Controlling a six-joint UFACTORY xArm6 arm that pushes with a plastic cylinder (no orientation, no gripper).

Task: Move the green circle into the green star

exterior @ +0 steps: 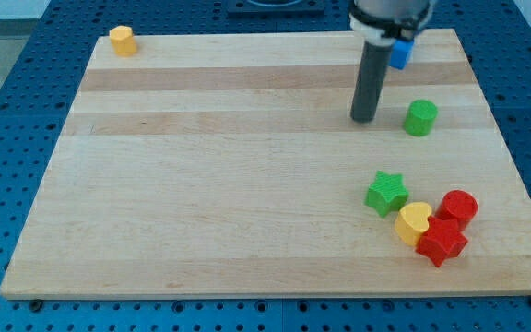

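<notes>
The green circle (420, 118) stands on the wooden board at the view's right, in the upper half. The green star (386, 194) lies below it and a little to the left, in the lower right part of the board. My tip (364, 118) rests on the board just left of the green circle, with a small gap between them. The rod rises from the tip to the view's top.
A yellow heart (413, 222), a red circle (458, 207) and a red star (441, 242) cluster just right of and below the green star. A blue block (400, 53) sits behind the rod at the top. A yellow block (123, 41) sits at the top left corner. The board's (201, 184) right edge is near the green circle.
</notes>
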